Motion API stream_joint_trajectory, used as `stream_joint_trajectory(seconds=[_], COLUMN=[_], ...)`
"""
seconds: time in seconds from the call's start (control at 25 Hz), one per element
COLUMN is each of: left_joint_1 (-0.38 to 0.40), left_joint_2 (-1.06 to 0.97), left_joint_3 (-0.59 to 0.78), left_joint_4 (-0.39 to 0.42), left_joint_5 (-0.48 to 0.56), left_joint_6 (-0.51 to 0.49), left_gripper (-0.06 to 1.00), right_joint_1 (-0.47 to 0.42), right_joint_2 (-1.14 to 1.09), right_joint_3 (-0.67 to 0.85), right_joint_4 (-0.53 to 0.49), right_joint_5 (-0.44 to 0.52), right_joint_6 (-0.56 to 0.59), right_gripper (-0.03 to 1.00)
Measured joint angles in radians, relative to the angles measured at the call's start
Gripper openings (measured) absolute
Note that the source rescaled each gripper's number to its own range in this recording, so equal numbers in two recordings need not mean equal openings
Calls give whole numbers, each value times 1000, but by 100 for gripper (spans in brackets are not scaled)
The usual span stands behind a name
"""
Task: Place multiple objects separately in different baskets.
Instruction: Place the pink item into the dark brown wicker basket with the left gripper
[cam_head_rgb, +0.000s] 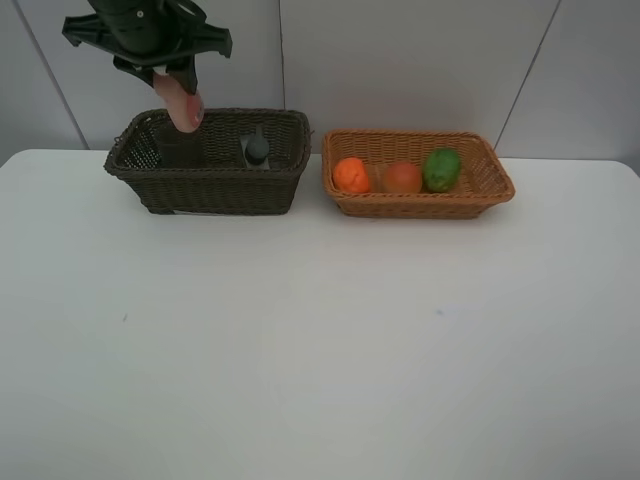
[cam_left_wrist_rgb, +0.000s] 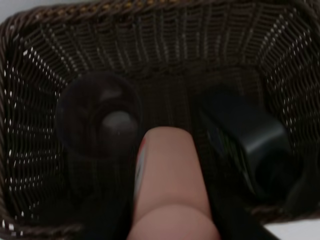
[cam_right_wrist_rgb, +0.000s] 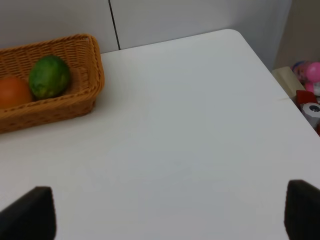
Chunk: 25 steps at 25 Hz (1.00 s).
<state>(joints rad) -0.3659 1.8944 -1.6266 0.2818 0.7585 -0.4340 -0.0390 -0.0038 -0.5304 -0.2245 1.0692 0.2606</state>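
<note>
My left gripper (cam_head_rgb: 175, 75) is shut on the pink bottle (cam_head_rgb: 183, 102) and holds it, tilted, over the left part of the dark brown basket (cam_head_rgb: 210, 178). In the left wrist view the pink bottle (cam_left_wrist_rgb: 170, 175) hangs above the basket floor, between the mauve cup (cam_left_wrist_rgb: 97, 117) and the dark grey bottle (cam_left_wrist_rgb: 255, 140), which also shows in the high view (cam_head_rgb: 257, 148). The light tan basket (cam_head_rgb: 420, 205) holds the orange (cam_head_rgb: 351, 175), the peach (cam_head_rgb: 402, 178) and the lime (cam_head_rgb: 441, 169). My right gripper (cam_right_wrist_rgb: 165, 215) is open and empty over bare table, away from the lime (cam_right_wrist_rgb: 49, 76).
The two baskets stand side by side at the back of the white table (cam_head_rgb: 320, 340), close to the wall. In the right wrist view the table's right edge (cam_right_wrist_rgb: 272, 75) shows, with pink and red clutter (cam_right_wrist_rgb: 310, 90) on the floor beyond it.
</note>
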Motion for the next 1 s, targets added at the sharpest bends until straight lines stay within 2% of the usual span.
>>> stream_joint_trajectory(seconds=[0.24,0.36,0.92,1.0], left_joint_1=[5,5,5,5], left_joint_2=[116,157,226,226], left_joint_3=[-23,-24,-24,-24], left_joint_4=[3,3,34,34], left_joint_5=[-135,-167,-175,-173], left_joint_6=[43,80,108,110], left_gripper=[41,41,41,44], right_joint_1=[0,0,0,0], right_joint_2=[0,0,0,0], right_joint_3=[0,0,0,0], right_joint_4=[0,0,0,0], right_joint_5=[0,0,0,0], right_joint_6=[0,0,0,0], right_gripper=[100,100,100,100])
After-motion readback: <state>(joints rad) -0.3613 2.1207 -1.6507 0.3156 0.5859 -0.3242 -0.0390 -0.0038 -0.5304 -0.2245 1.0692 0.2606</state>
